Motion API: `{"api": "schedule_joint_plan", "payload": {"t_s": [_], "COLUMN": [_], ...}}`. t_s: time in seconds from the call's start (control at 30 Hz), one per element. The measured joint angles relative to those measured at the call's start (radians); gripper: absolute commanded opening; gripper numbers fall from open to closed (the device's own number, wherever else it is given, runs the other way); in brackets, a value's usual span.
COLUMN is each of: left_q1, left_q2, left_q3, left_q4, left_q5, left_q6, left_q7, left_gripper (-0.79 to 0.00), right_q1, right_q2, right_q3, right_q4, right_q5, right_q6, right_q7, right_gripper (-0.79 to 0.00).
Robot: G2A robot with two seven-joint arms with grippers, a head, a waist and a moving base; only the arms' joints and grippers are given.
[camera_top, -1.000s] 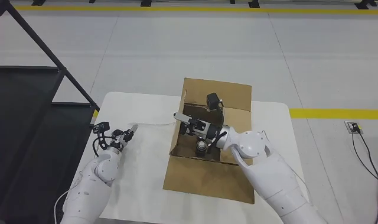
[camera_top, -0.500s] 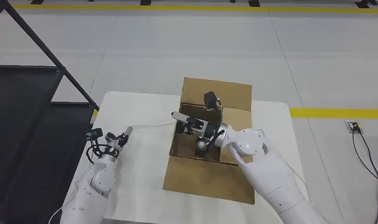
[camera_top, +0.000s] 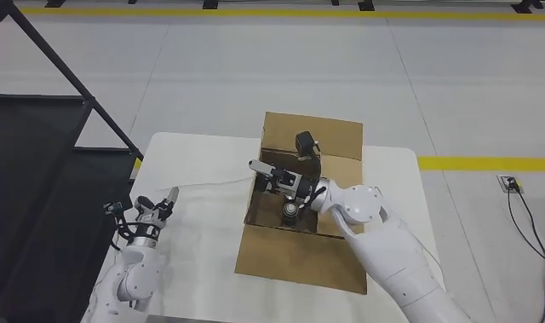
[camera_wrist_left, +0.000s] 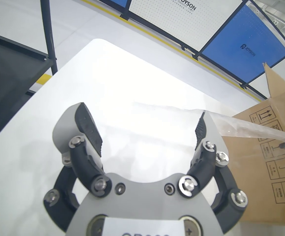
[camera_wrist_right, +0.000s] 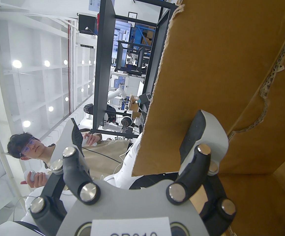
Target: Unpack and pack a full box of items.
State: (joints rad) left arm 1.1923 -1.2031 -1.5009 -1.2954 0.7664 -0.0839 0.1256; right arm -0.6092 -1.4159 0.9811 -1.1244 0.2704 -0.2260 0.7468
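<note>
Looking at my feeds: the brown corrugated cardboard box (camera_top: 298, 259) sits open on the smooth white table (camera_top: 204, 157); my right gripper (camera_wrist_right: 137, 133) has its fingers spread either side of a ragged-edged box panel; my left gripper (camera_wrist_left: 144, 121) hangs over the tabletop near the box, ribbed black pads (camera_wrist_left: 88, 124) wide apart.

Top view looks down on the table (camera_top: 204, 165); both wrist views sit close, sharing the box (camera_top: 294, 263) with it.

Handling symbols, among them upward arrows and an umbrella, are printed on the cardboard box (camera_wrist_left: 260, 173) beside the left gripper (camera_wrist_left: 142, 114); logos mark the wall panels (camera_wrist_left: 172, 13) beyond.
</note>
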Motion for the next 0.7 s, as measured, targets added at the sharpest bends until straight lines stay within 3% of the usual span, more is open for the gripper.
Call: {"api": "schedule_joint_plan", "payload": {"t_s": [0.2,0.57,0.7], "left_q1": [0.061,0.065,0.093], "left_q2": [0.003,0.001,0.001], "left_q3": [-0.027,-0.043,-0.039], "left_q4": [-0.035,0.005,-0.045], "left_q5": [-0.006,-0.028,0.019], "left_q6": [0.01,0.004,-0.002], "left_q7": [-0.026,-0.044,-0.002], "left_gripper": [0.0,0.0,0.0], "right_q1": [0.002,0.012,0.012], "right_q2": [-0.002,-0.01,-0.015], "right_q3": [0.0,-0.009,-0.017], "right_q4": [0.005,0.024,0.023], "right_q5": [-0.002,-0.007,-0.011], "right_q6": [0.001,0.006,0.014], "right_q7": [0.007,0.012,-0.002], "right_gripper": [0.0,0.0,0.0]}}
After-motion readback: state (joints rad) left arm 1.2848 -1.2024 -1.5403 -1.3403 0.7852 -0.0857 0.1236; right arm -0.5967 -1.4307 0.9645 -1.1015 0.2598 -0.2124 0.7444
